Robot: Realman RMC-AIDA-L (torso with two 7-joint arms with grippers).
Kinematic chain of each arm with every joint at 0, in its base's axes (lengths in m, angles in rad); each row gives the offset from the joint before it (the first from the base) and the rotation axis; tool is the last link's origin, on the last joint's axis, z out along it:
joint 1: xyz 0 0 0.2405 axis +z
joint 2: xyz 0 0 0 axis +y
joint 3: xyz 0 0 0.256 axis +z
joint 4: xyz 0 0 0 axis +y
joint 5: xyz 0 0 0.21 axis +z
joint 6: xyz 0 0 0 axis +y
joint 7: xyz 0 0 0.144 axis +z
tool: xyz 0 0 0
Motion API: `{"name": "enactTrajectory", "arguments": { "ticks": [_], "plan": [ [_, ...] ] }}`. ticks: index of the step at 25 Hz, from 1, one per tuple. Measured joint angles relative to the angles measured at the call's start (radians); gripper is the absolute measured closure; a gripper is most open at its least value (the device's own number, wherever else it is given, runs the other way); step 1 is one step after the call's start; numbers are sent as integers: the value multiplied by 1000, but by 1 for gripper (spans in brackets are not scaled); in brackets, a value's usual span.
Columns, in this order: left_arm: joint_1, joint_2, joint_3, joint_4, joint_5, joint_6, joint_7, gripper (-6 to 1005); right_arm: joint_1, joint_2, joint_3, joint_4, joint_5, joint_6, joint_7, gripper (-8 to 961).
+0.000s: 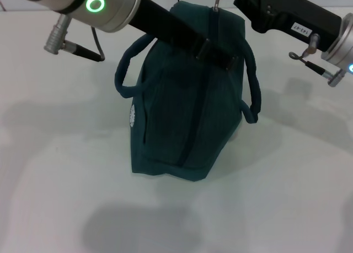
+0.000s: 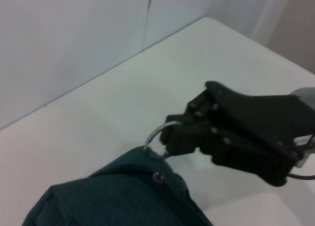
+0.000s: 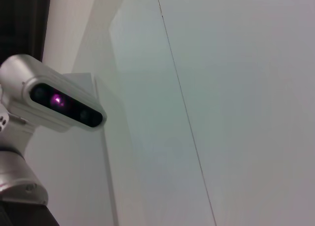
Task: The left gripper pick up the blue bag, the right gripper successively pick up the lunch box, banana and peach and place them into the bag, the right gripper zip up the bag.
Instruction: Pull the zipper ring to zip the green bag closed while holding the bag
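Right gripper (image 2: 170,137) on blue bag (image 1: 187,115) zipper ring (image 2: 160,137)

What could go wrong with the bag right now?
The right gripper pinches only the thin zipper ring, so the ring might slip out. The blue bag hangs soft and slanted from that ring; a hard pull could swing it, even with the left gripper at its top.
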Motion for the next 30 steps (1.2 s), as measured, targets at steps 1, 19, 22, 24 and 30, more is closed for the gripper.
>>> {"name": "enactTrajectory", "arguments": {
  "ticks": [1, 19, 22, 24, 30],
  "plan": [
    [0, 0, 0, -7, 2, -2, 0, 111, 0, 0, 0, 0, 0, 0, 0, 944],
    [-23, -5, -3, -58, 79, -11, -3, 111, 4, 0, -9, -5, 2, 4, 8, 943],
    [-20, -2, 21, -60, 90, -19, 2, 124, 4, 0, -9, -5, 2, 4, 9, 943],
    [-18, -1, 53, -58, 119, -28, 4, 133, 3, 0, -9, -5, 2, 4, 9, 943],
    [-23, -4, 83, -55, 169, -34, -1, 328, 3, 0, -9, -8, 2, 1, 10, 943]
  ]
}}
